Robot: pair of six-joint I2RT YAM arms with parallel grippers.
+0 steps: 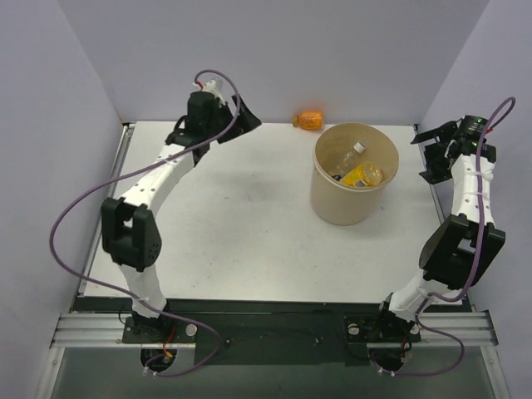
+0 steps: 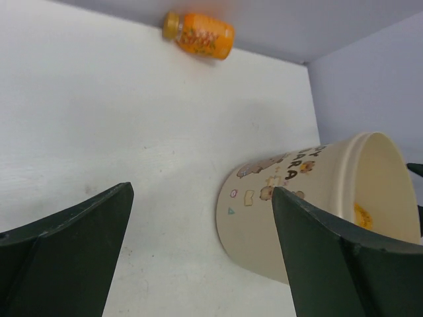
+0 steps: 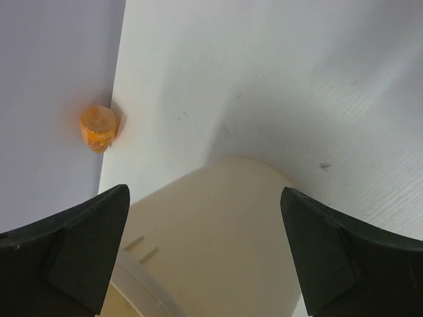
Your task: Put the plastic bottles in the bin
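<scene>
You had the left jaws and the right jaws spread wide, both empty. The squat orange bottle (image 1: 309, 120) lay on the bench (image 1: 233, 216) by the back wall, around eleven o'clock from the bin (image 1: 331, 208); other bottles (image 1: 359, 170) sat inside it

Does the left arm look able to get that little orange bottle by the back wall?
Probably yes: only bare table lies between its open fingers and the orange bottle; the bin stands aside.

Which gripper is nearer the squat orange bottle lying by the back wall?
Left. The left gripper hangs open just left of the orange bottle, along the back wall; the right gripper sits farther off, beyond the bin.
</scene>
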